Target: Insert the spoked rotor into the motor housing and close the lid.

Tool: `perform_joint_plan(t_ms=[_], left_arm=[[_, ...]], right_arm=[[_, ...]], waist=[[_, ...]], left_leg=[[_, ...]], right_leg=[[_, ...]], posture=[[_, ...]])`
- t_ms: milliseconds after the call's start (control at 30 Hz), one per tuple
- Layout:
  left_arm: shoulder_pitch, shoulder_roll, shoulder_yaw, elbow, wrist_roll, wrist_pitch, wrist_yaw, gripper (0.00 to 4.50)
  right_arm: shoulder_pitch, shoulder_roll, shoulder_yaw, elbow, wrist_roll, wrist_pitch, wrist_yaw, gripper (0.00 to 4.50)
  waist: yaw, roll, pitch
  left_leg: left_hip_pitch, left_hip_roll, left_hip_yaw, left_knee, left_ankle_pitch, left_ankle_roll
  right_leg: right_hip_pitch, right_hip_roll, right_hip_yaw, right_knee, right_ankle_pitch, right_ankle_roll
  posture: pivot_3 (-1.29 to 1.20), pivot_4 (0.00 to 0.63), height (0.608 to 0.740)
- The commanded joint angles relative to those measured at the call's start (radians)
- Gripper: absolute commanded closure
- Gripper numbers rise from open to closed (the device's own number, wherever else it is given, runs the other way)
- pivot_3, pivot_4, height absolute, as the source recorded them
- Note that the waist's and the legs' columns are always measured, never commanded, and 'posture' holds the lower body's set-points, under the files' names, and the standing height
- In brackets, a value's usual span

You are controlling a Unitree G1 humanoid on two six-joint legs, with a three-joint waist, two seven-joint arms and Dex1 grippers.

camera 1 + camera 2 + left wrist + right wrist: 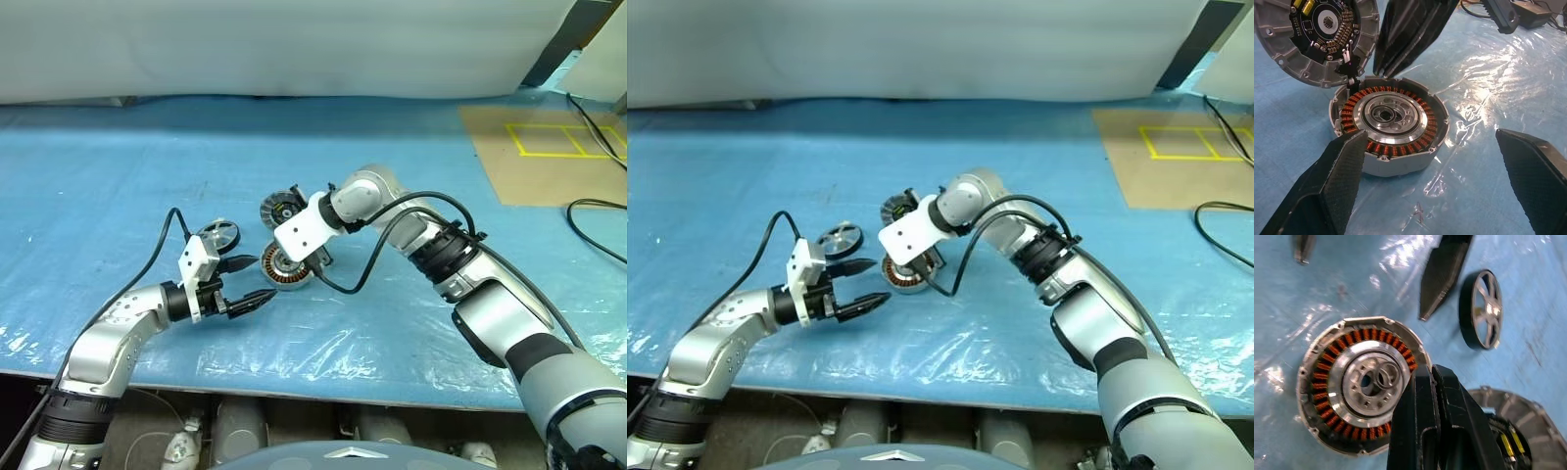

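The motor housing [1388,122], a short silver cylinder with copper windings, lies open-side up on the blue sheet. Just behind it the lid [1317,34] is tilted, with its dark circuit side showing. The spoked rotor [217,235] stands on edge to the housing's left, beyond my left gripper. My left gripper [263,279] is open and level, with its fingers [1337,181] just short of the housing and nothing between them. My right gripper [1432,382] is shut and empty, pointing down over the housing's rim on the lid side.
A brown board [549,147] with yellow tape lines lies at the back right. Black cables [598,211] trail along the right edge. The table's front edge [294,377] runs close below both arms. White sheeting hangs behind the table.
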Motion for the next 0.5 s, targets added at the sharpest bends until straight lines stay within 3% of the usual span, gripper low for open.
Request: perform_joint_plan(t_ms=[33, 500], left_arm=[[0.018, -0.006, 0.009, -0.013, -0.001, -0.024, -0.002, 0.08], [0.029, -0.013, 0.006, -0.052, -0.004, -0.01, 0.032, 0.08]], right_arm=[[-0.026, 0.007, 0.014, 0.017, -0.009, -0.069, 0.022, 4.48], [-0.055, 0.065, 0.026, 0.134, -0.077, -0.166, -0.015, 4.48]], waist=[[0.0, 0.0, 0.0], [-0.001, 0.0, 0.0]], left_leg=[[0.0, 0.0, 0.0, 0.0, 0.0, 0.0], [0.0, 0.0, 0.0, 0.002, 0.0, 0.001]], right_leg=[[0.0, 0.0, 0.0, 0.0, 0.0, 0.0], [0.0, 0.0, 0.0, 0.002, 0.0, 0.0]], posture=[[0.0, 0.15, 0.74], [0.0, 0.15, 0.74]])
